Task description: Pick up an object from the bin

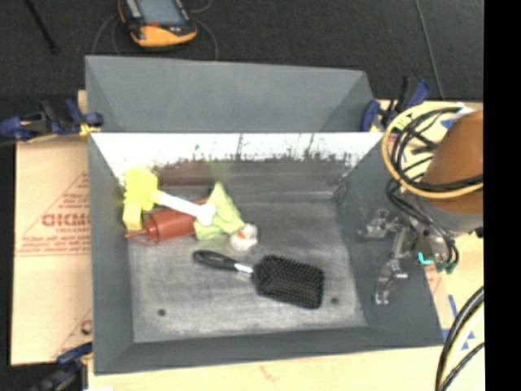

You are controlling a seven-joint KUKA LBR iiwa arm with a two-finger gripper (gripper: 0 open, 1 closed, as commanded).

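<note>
We log the claw [381,257] over the right sloping wall of the grey bin [236,320], its two fingers spread with nothing between them. The nearest thing is a black hairbrush [286,281]. It lies flat on the bin floor, low and near the centre, with its handle pointing up-left, well apart from the claw. Further left we see a small heap by the left wall: a yellow plastic tool [140,195] with a white handle, a red piece [171,225] just below it, and a yellow-green soft thing [224,214] touching both.
</note>
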